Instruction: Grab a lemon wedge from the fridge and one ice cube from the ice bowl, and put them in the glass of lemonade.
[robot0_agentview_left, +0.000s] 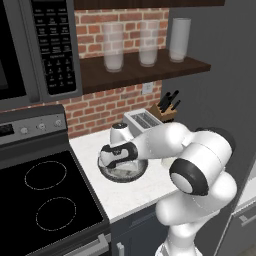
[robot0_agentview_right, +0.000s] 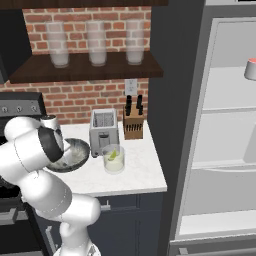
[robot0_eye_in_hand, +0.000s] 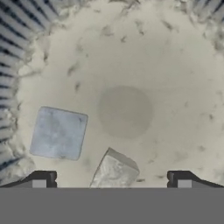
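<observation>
Your fingers (robot0_eye_in_hand: 111, 178) stand spread wide inside the ice bowl (robot0_eye_in_hand: 26, 39), straddling the nearer ice cube (robot0_eye_in_hand: 114, 171) directly between them.

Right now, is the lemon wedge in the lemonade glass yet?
In. A yellow-green lemon wedge sits inside the glass of lemonade on the counter by the toaster.

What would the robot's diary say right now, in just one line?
stage: reaching for ice | fingers: open, empty, over ice bowl | ice cube between them | lemon wedge in glass of lemonade | fridge open
</observation>
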